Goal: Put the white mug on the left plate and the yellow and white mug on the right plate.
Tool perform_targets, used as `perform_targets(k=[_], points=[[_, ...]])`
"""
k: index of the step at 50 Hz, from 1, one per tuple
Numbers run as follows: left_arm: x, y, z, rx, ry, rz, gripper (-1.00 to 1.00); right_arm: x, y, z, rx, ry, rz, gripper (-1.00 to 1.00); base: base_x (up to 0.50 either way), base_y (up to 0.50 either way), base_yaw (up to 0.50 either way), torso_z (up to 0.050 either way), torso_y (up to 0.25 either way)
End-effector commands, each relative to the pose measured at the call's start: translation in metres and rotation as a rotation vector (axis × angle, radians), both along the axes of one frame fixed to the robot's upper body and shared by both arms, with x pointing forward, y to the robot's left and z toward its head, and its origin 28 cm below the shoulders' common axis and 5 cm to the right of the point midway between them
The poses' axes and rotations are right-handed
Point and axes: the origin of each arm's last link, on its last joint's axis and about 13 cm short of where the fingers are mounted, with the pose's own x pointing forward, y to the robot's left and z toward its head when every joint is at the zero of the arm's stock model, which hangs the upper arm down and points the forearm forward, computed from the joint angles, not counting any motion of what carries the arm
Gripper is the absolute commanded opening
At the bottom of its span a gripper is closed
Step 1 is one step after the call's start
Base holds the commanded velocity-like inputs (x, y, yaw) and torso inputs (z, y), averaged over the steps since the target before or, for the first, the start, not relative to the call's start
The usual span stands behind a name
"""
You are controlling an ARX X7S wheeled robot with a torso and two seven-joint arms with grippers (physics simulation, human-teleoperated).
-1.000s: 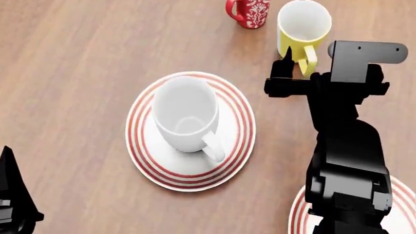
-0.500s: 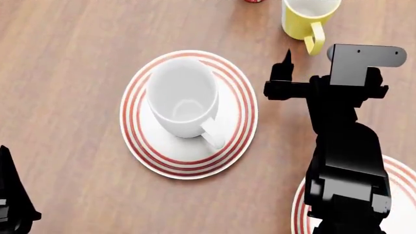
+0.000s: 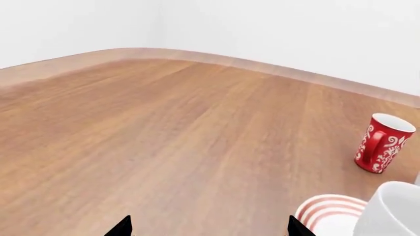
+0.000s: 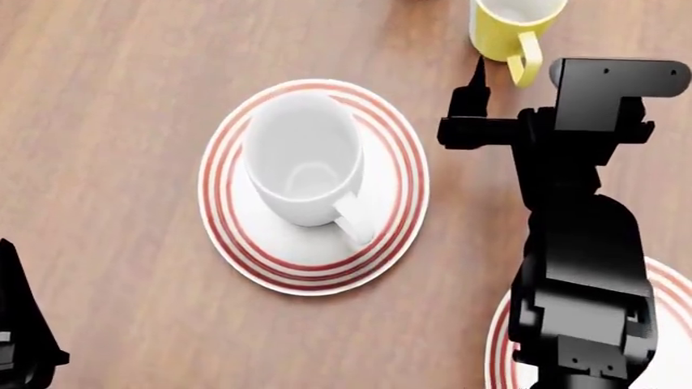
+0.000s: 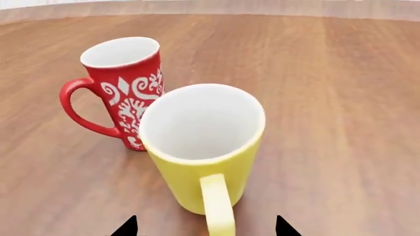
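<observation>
The white mug [image 4: 303, 158] stands upright on the left plate [image 4: 243, 251], its handle towards me. The yellow and white mug [image 4: 500, 28] stands on the bare table at the far side, right of centre, cut by the head view's top edge. In the right wrist view the yellow and white mug [image 5: 200, 147] is close in front, and its handle points back between the fingers of my open right gripper [image 5: 204, 228]. The right plate [image 4: 495, 344] is mostly hidden under my right arm. My left gripper [image 3: 208, 228] is open over bare wood, away from the white mug [image 3: 394, 211].
A red mug with a white pattern [image 5: 125, 88] stands just behind and beside the yellow one, and is out of the head view. The red mug [image 3: 382, 143] also shows in the left wrist view. The wooden table's curved far edge [image 3: 196, 55] meets a white wall.
The head view shifted, so plate and mugs slid up in the picture and the red mug left it. In the last half second my right gripper edged forward towards the yellow mug's handle.
</observation>
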Motion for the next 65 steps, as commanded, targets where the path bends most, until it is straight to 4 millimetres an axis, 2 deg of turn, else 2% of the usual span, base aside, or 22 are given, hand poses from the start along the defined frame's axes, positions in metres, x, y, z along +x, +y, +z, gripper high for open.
perform_targets(k=[1,14,32,38,58,59,65], points=[[-0.002,0.001,0.001,0.003,-0.03,-0.013,1.0,-0.004,0.0,0.001,0.002,-0.026,0.003,1.0,0.0,0.0,0.0,0.016,-0.25],[0.001,0.0,-0.001,-0.01,0.01,-0.008,1.0,-0.005,0.0,0.006,0.018,-0.046,-0.009,1.0,0.0,0.0,0.0,0.004,-0.058],[0.001,-0.001,0.0,0.001,-0.019,-0.013,1.0,0.0,0.0,0.025,-0.01,-0.07,-0.021,1.0,0.0,0.0,0.0,0.0,0.0],[0.0,-0.002,-0.001,0.007,-0.029,-0.03,1.0,-0.001,-0.001,0.028,-0.013,-0.075,-0.024,1.0,0.0,0.0,0.0,0.007,-0.22],[0.001,-0.002,-0.001,-0.001,-0.003,-0.026,1.0,0.004,-0.001,0.022,-0.015,-0.049,-0.034,1.0,0.0,0.0,0.0,0.001,-0.017],[0.0,-0.001,-0.001,-0.003,-0.004,-0.025,1.0,0.005,-0.001,0.019,-0.009,-0.039,-0.03,-1.0,0.0,0.0,0.0,0.0,0.0],[0.0,-0.001,0.0,-0.007,-0.005,-0.023,1.0,0.007,-0.002,0.015,0.002,-0.023,-0.037,-1.0,0.0,0.0,0.0,0.0,0.0]])
